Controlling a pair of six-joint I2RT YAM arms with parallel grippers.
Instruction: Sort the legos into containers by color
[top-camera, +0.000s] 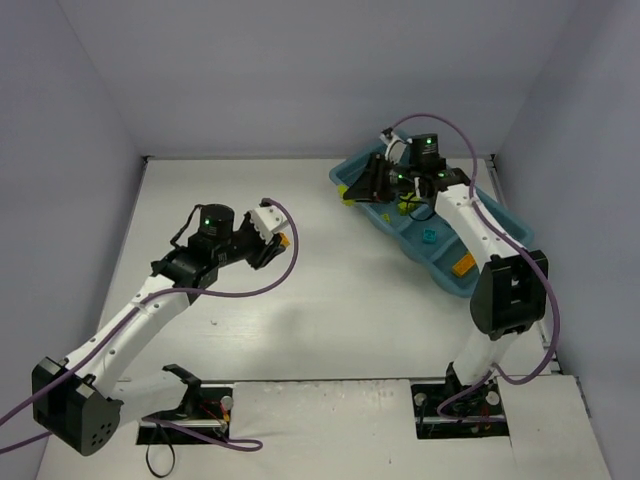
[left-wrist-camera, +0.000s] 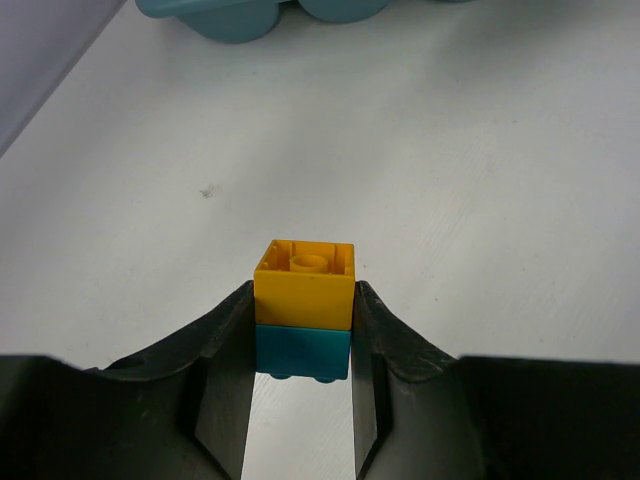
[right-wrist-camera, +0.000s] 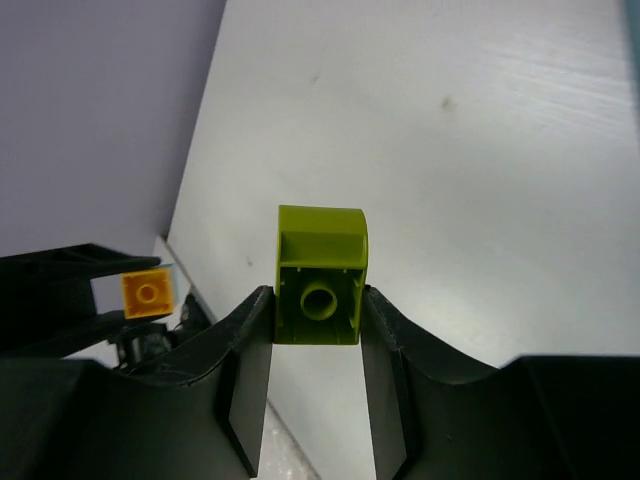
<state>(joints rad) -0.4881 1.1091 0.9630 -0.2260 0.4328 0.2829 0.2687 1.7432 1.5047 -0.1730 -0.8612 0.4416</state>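
tray (top-camera: 447, 279) at upper right has a cyan brick (top-camera: 427, 237) and an orange brick (top-camera: 463, 265) in separate compartments. left gripper (left-wrist-camera: 303, 302) clamped on yellow-and-cyan stack (left-wrist-camera: 305, 283), right gripper (right-wrist-camera: 317, 312) clamped on lime brick (right-wrist-camera: 320, 270). both not yet sorted, looks about midway.

Bright, even light with soft, faint shadows

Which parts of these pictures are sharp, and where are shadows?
Top view: soft even light, faint shadows on the table. Left wrist view: the yellow-and-teal stack is sharp, the tray behind soft. Right wrist view: the lime brick is sharp.
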